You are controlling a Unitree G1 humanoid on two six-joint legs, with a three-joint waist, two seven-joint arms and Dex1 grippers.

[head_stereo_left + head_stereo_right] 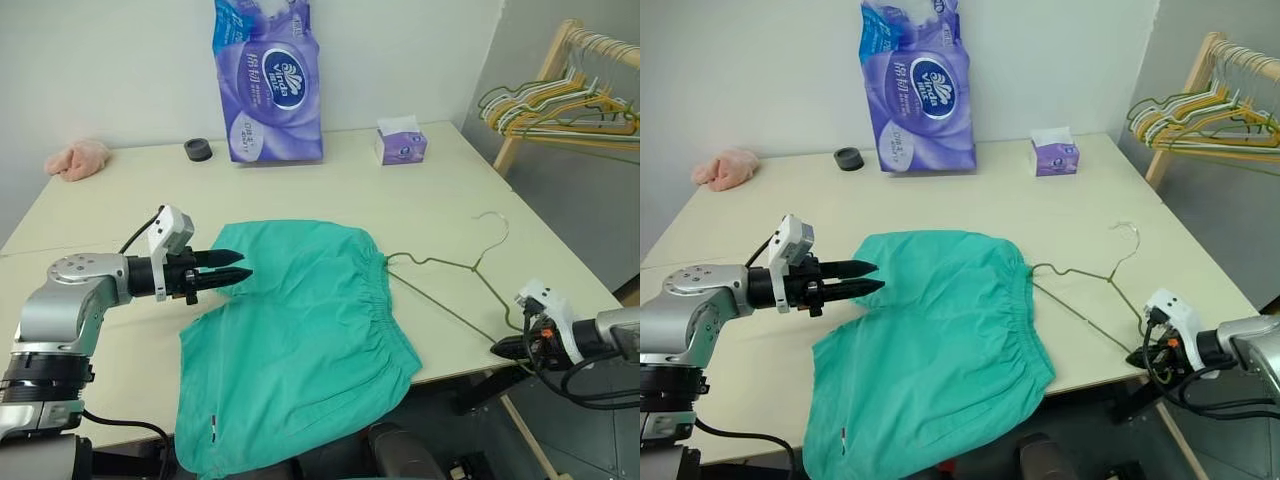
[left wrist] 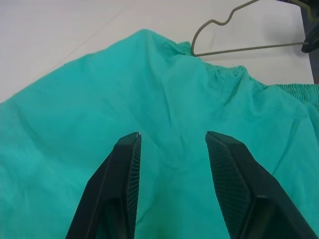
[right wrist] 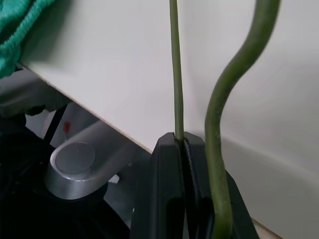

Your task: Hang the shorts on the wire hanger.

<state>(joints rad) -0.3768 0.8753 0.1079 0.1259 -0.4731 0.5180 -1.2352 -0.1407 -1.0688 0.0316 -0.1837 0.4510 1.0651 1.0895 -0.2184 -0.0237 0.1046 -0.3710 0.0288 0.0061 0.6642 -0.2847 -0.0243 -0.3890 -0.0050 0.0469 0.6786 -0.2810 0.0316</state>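
Observation:
The teal-green shorts (image 1: 300,330) lie flat on the table, their near leg drooping over the near edge. The wire hanger (image 1: 450,265) lies to their right, one shoulder tucked into the gathered waistband. My left gripper (image 1: 243,266) hovers over the shorts' left edge, pointing right, open with nothing between its fingers (image 2: 127,164). In the left wrist view the shorts (image 2: 149,89) spread below the fingers and the hanger (image 2: 234,50) shows beyond. My right gripper (image 1: 503,348) sits at the table's right front edge, shut on the hanger's wire (image 3: 175,74) at its outer corner.
A purple toilet-paper pack (image 1: 268,80), a small tissue box (image 1: 402,143), a black ring (image 1: 198,150) and a pink cloth lump (image 1: 78,158) stand along the back of the table (image 1: 330,190). A wooden rack with bunched hangers (image 1: 560,105) stands off to the right.

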